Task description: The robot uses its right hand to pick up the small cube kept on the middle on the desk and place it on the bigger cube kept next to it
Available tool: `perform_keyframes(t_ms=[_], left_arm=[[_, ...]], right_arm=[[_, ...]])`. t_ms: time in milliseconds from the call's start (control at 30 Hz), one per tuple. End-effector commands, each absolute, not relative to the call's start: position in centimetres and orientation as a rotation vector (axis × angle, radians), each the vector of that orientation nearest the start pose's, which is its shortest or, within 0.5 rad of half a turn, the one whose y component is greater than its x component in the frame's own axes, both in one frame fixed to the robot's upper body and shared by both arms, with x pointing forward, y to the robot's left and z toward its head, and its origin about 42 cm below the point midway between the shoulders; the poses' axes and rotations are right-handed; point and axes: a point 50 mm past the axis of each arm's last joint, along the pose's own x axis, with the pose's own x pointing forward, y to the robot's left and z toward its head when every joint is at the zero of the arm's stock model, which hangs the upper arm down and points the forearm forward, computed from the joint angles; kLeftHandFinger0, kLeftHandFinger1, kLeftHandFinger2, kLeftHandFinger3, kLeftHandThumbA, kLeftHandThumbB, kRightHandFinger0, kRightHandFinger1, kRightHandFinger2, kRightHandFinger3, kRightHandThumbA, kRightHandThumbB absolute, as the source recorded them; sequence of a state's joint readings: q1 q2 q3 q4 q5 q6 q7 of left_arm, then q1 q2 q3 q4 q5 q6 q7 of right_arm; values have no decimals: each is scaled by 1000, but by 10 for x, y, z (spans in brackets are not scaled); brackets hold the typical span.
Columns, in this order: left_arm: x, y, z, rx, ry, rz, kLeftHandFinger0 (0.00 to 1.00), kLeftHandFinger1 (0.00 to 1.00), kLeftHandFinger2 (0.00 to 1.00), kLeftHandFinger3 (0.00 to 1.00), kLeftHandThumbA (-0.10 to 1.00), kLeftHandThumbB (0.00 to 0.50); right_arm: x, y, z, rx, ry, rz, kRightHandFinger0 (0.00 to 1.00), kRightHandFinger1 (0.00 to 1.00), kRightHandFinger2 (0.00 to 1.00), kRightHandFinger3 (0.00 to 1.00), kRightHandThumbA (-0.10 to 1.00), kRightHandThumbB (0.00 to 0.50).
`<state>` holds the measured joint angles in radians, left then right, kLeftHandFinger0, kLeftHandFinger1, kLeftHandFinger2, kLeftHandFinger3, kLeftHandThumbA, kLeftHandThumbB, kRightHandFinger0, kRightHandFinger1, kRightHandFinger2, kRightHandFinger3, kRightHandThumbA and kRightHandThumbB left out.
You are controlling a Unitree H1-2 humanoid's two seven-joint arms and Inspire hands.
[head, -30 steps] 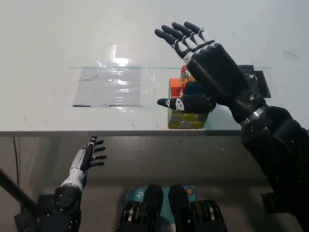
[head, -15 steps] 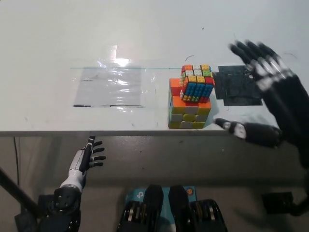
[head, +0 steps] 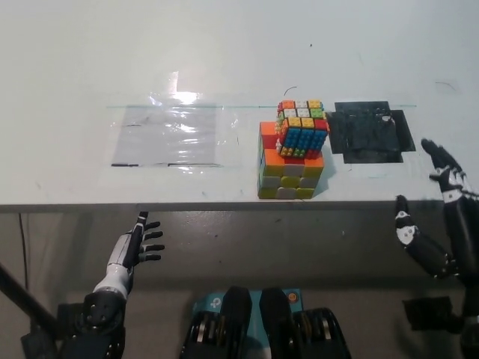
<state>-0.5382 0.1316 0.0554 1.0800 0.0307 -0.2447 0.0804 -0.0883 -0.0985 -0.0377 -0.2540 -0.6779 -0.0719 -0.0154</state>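
Observation:
The small multicoloured cube sits on top of the bigger cube, tilted a little, near the front edge of the white desk. My black right hand is at the right edge of the picture, below and to the right of the cubes, open and holding nothing, well apart from them. My white left hand rests below the desk's front edge at the lower left, fingers apart and empty.
A clear plastic sheet lies on the desk left of the cubes. A black square mat lies just right of them. The desk's front edge runs across the picture just below the cubes.
My right hand has let go of the small cube, drawn back to the right and come down some way. The small cube stays on the bigger cube. The left hand has not moved.

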Motion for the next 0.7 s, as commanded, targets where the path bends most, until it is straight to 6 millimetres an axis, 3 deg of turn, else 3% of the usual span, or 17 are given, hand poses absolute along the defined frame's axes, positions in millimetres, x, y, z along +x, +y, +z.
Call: perform_keyframes(t_ms=[0,67,167,267,367,433,567,667], left_arm=[[430,257,40,185,227,81,696,677,772,803,1000,154],[431,255,39,171,225,79,698,680,775,800,1000,159],[430,255,40,176,224,79,761,720,807,821,1000,133],[430,255,40,170,223,77,745,709,808,824,1000,126],[432,255,42,181,223,78,724,694,796,819,1000,167],[432,254,42,168,226,79,744,725,825,842,1000,167],[432,253,42,164,224,82,726,702,802,823,1000,156],[433,252,42,163,226,82,750,713,805,823,1000,137]], right_arm=[[303,-244,165,-612,-519,-340,615,880,1000,1000,341,175],[308,-247,157,-628,-498,-344,596,856,1000,1000,359,174],[315,-249,139,-570,-441,-354,567,827,1000,1000,254,178],[316,-250,131,-536,-395,-370,571,828,1000,1000,229,173],[319,-249,122,-476,-341,-411,541,816,1000,1000,231,165],[319,-248,115,-445,-277,-446,655,855,1000,1000,286,159],[323,-249,110,-380,-228,-473,686,819,1000,1000,289,154],[326,-250,107,-332,-211,-484,698,870,1000,1000,255,132]])
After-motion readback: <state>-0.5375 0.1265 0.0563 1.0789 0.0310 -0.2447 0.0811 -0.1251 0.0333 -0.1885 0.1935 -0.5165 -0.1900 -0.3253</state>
